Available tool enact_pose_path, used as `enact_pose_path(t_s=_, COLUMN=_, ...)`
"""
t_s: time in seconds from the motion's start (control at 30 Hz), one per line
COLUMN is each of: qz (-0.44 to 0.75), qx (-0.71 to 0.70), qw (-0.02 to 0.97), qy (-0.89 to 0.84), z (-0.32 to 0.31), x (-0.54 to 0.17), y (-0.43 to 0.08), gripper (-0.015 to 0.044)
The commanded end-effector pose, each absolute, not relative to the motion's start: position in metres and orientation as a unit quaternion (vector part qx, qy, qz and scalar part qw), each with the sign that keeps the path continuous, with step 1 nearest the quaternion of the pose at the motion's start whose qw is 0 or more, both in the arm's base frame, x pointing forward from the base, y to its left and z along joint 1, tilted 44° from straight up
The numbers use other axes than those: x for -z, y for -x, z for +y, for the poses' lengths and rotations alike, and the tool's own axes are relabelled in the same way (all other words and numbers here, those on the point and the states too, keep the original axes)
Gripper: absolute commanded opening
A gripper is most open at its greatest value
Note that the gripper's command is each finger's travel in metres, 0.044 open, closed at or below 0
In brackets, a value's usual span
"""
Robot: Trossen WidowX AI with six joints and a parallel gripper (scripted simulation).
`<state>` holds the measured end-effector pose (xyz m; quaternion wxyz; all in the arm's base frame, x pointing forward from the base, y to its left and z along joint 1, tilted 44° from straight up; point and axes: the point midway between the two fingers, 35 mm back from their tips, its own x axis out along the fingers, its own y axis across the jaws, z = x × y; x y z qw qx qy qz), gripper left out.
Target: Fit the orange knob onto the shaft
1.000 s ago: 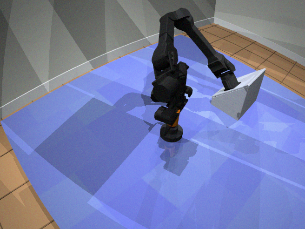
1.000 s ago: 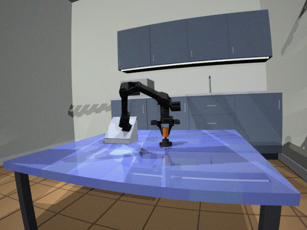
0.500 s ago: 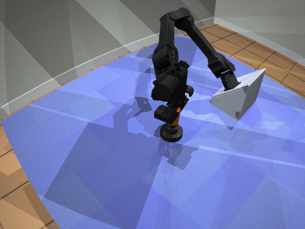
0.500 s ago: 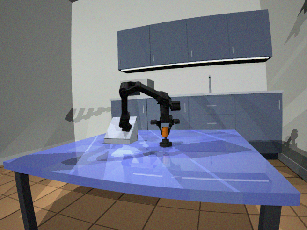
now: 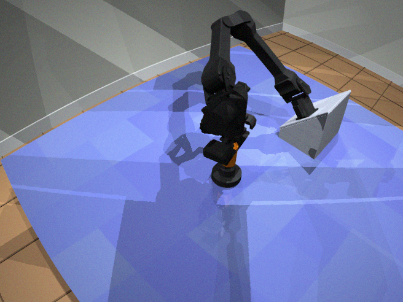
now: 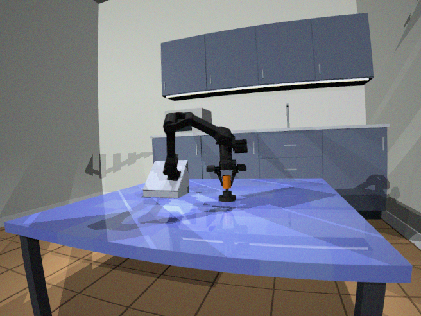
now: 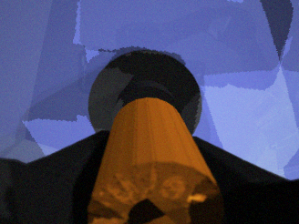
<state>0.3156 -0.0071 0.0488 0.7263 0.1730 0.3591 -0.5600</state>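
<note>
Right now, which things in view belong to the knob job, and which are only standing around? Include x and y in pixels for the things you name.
For the job:
- orange knob (image 5: 231,161) (image 6: 226,182) (image 7: 150,137)
- round pedestal (image 5: 226,178) (image 6: 226,198) (image 7: 102,102)
- gripper (image 5: 231,156) (image 6: 226,182), shut on the knob

Only around:
- blue wall cabinets (image 6: 231,58)
- tall faucet (image 6: 287,116)
- lower cabinets (image 6: 350,153)

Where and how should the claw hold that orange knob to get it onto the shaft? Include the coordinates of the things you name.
By its sides, coming from straight above. The orange knob (image 5: 231,161) (image 6: 226,182) (image 7: 150,137) is an upright cylinder over the round pedestal (image 5: 226,178) (image 6: 226,198) (image 7: 102,102), so the claw (image 6: 226,176) would best pinch opposite walls, leaving its underside free.
</note>
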Motion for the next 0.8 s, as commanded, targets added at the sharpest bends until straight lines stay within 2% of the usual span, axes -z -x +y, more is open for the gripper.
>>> enact_pose_path(t_s=0.0, qz=0.361, qx=0.558, qw=0.727, qy=-0.172, z=-0.006, x=-0.048, y=-0.315, gripper=0.0)
enact_pose_path(t_s=0.77, qz=0.359, qx=0.562, qw=0.724, qy=-0.177, z=-0.018, x=-0.039, y=-0.318, gripper=0.0)
